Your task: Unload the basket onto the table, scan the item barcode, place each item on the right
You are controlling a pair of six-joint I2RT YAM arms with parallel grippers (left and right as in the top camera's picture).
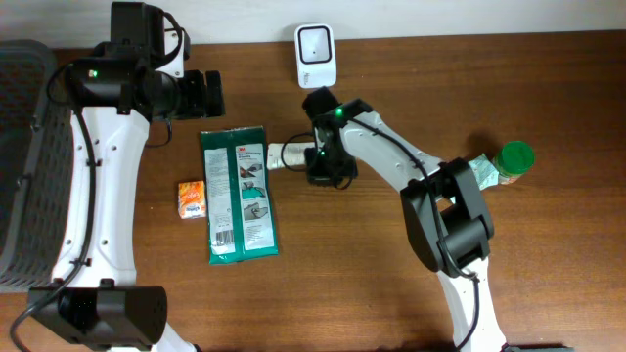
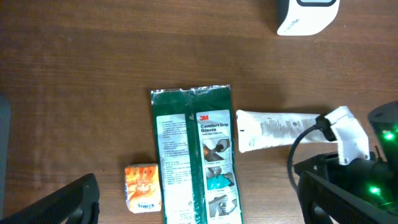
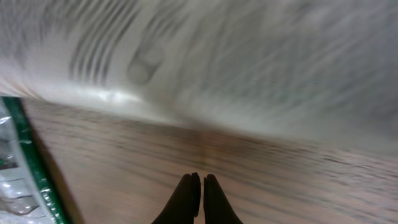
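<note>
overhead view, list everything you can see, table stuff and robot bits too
scanner: one, white with dark window, back edge, centre
glove pack: one, green, flat, left of centre
small packet: one, orange, just left of glove pack
tube: one, white, right of glove pack's far end
container: one, green lid, far right
basket: one, grey, left edge
table: one, brown wood
left gripper: one, black, open, back left
right gripper: one, black, shut, beside tube

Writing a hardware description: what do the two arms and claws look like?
Both the left arm and right arm have white links, black joint housings, thin black cables and a green indicator light each. The right claw has slim, tapered black fingers.
</note>
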